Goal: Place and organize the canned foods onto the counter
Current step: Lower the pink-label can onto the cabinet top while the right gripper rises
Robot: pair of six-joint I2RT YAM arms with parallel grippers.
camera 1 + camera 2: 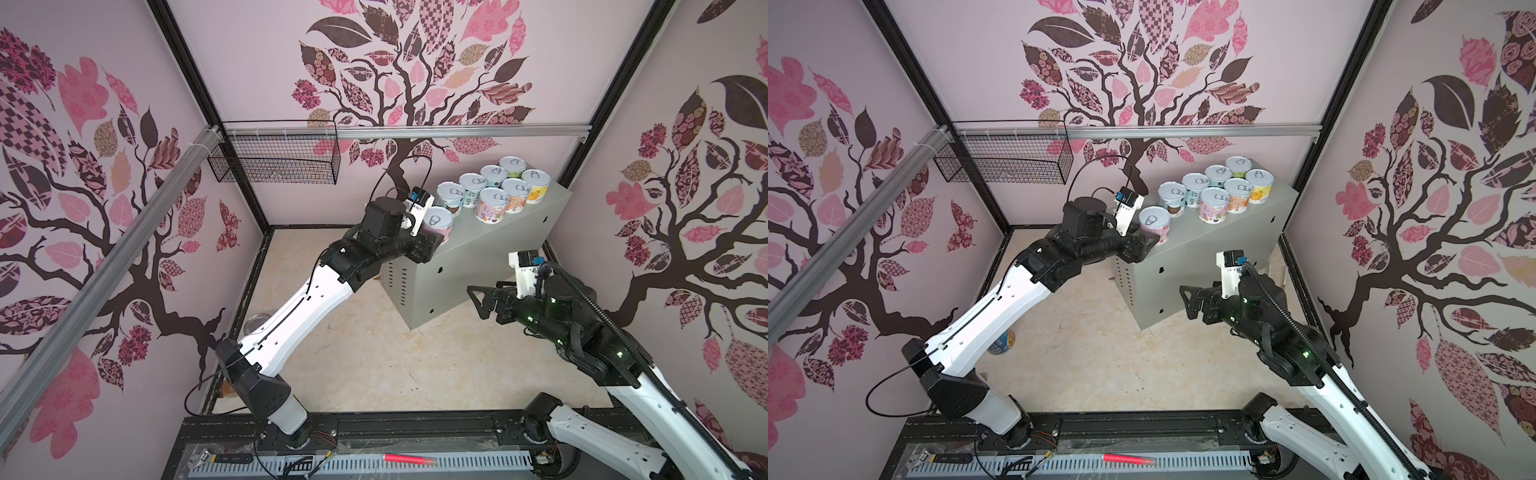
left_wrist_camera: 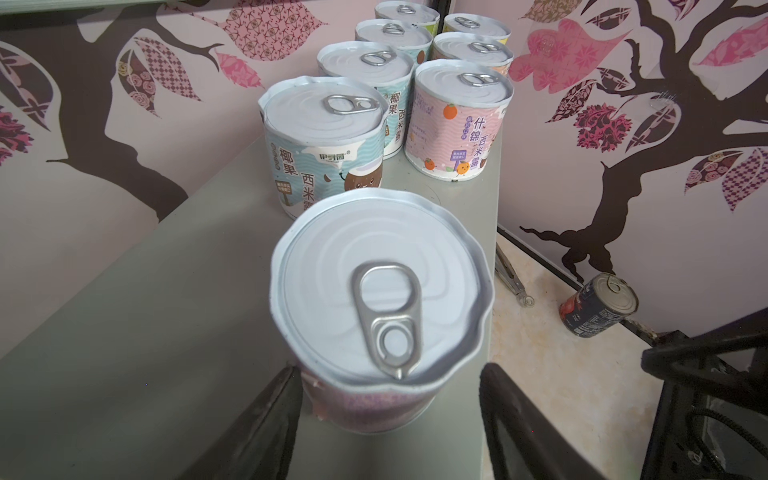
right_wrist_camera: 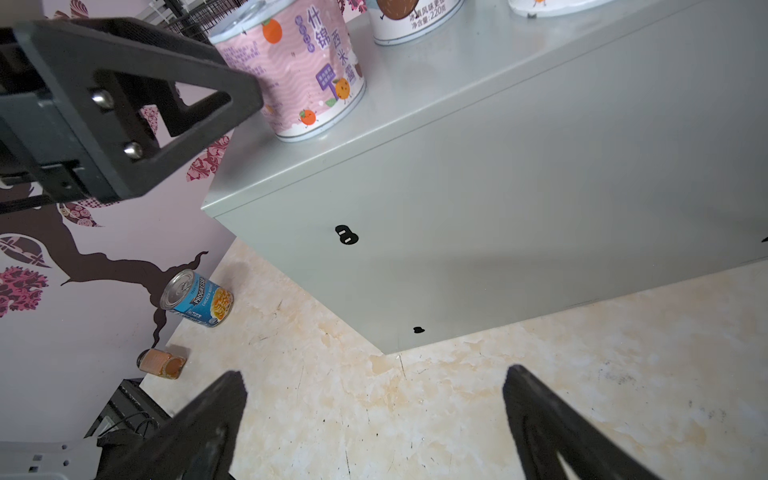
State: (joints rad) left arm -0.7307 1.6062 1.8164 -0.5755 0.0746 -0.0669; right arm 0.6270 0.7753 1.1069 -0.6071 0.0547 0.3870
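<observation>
Nearest us, the right gripper (image 3: 374,370) hangs in front of the long near face of the counter (image 1: 465,257), jaws spread wide, nothing between them. On the floor off the counter's left end stands the blue-labelled can (image 3: 195,299), close to the wall.

Up at the counter's near left corner, the left gripper (image 2: 390,370) brackets the pink can (image 2: 382,299). That can stands upright on the counter top. The jaws are parted wider than the can, one finger clear of the label and the other right at it, so there's no squeeze on it.

Just beyond, toward the counter's far end, seven short cans (image 1: 492,203) stand lids up in two tight rows, four along the left side and three alongside.

Past the counter's right side, in the left wrist view, the dark-labelled can (image 2: 598,305) sits on the floor by the wall. Metal tongs (image 2: 513,278) lie just beside the counter there.
</observation>
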